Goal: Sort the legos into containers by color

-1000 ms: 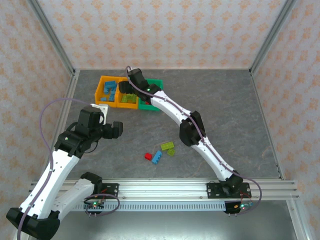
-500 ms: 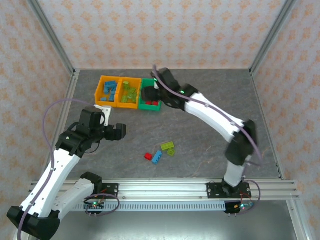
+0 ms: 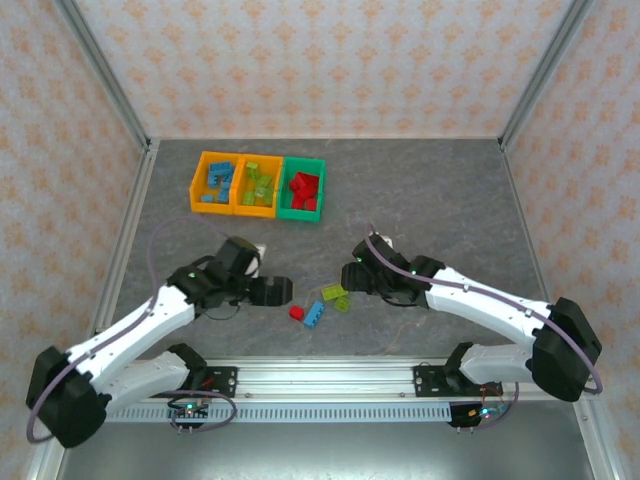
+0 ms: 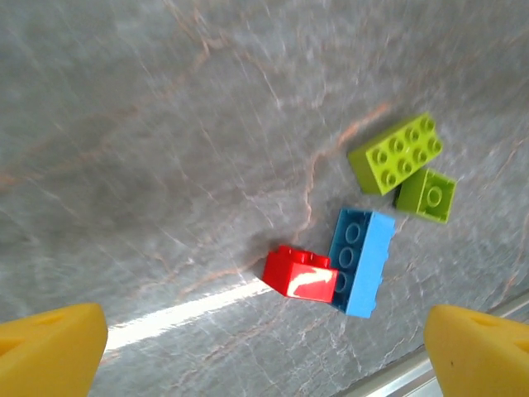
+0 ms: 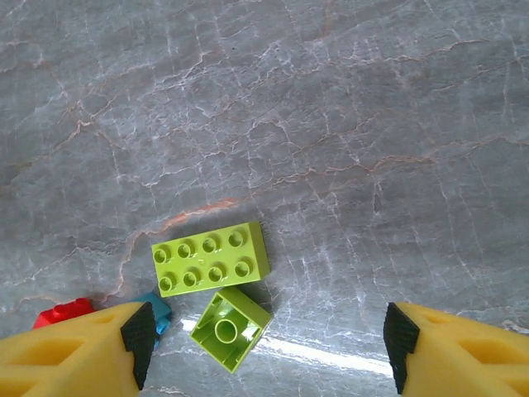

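The left jaws stood wide apart, empty, above the tabletop (image 3: 450, 200). Near them a red lego (image 4: 299, 274) touched a blue lego (image 4: 361, 260). A long lime lego (image 5: 211, 258) and a small lime lego (image 5: 231, 328) (upturned) lay just beside the right jaws, likewise apart. The containers (image 3: 222, 209) sat well behind.

A red lego (image 4: 299, 274), a blue lego (image 4: 361, 260) and two lime legos (image 4: 395, 154) lie on a grey, pale-veined table (image 4: 165, 124)
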`<state>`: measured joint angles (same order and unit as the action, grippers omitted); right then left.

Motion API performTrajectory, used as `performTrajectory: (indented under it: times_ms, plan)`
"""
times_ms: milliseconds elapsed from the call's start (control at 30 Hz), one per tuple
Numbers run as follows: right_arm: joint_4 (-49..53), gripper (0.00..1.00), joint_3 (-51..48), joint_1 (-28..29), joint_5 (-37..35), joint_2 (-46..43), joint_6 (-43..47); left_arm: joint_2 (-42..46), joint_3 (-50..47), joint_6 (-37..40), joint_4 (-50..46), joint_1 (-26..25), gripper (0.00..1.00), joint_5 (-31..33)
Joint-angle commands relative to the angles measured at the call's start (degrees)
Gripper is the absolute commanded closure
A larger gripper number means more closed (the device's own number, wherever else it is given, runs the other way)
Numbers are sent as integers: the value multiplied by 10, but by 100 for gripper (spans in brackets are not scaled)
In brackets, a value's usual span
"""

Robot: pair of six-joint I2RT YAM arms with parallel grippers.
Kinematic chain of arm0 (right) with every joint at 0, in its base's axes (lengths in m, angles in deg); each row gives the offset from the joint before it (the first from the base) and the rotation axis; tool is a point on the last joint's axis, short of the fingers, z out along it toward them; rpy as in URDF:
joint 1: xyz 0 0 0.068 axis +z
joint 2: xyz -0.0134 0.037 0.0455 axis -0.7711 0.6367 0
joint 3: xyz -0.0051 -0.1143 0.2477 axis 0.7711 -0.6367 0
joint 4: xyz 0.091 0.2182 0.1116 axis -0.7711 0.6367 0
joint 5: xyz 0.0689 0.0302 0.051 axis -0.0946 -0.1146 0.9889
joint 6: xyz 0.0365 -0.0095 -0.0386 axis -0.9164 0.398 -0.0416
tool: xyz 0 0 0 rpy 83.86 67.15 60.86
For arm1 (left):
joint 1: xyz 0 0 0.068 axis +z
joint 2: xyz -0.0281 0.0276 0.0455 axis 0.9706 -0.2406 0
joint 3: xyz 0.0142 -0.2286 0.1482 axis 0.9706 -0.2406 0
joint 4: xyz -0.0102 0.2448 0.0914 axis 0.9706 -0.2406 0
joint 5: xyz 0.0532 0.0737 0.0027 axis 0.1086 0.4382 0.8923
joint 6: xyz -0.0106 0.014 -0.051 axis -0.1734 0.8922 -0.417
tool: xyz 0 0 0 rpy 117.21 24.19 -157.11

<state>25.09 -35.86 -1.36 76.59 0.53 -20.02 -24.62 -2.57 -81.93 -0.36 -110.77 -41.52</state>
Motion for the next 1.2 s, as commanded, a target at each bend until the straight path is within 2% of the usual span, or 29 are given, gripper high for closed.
performTrajectory:
  times_ms: [0,100,167,267,467,700,867,1033,1167]
  plan:
    - [-10,25,20,3,-31,-2,-19,-62,6,-50,36,-58,2,67]
    - [-1,25,45,3,-34,20,-5,-113,17,-49,42,-102,12,110]
    - [8,24,59,3,-33,33,0,-143,21,-46,47,-111,23,116]
    - [11,25,62,5,-31,39,1,-176,20,-40,52,-112,32,109]
    - [8,24,54,6,-36,37,-3,-214,26,-23,77,-114,34,68]
    - [5,24,52,7,-36,38,-12,-245,29,-12,102,-114,33,55]
    - [8,24,56,9,-37,42,-13,-272,35,-12,155,-114,32,22]
    - [8,24,62,12,-36,46,-15,-319,71,-12,186,-114,26,31]
    - [13,24,64,15,-35,43,-16,-322,85,-13,208,-115,25,33]
